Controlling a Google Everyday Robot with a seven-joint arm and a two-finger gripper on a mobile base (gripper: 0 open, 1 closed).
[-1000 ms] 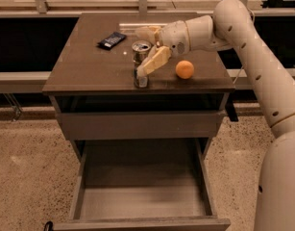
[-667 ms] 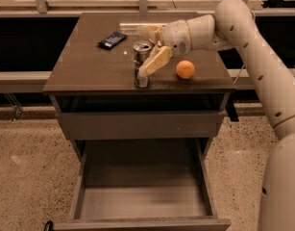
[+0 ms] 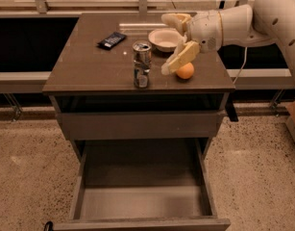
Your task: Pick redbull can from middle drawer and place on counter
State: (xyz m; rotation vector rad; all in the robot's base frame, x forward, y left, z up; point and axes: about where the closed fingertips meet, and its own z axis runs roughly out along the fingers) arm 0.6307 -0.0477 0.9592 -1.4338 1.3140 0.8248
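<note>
Redbull can upright on the desk, close to the near edge, about mid-width, free of any grip. Gripper just right of the can, above the desk. Fingers spread wide apart, holding nothing: one farther back over the white bowl, the other nearer, slanting down across the orange ball. Bowl just beyond the can, to the right. Dark flat packet farther left. Middle drawer pulled out below, grey floor showing.
</note>
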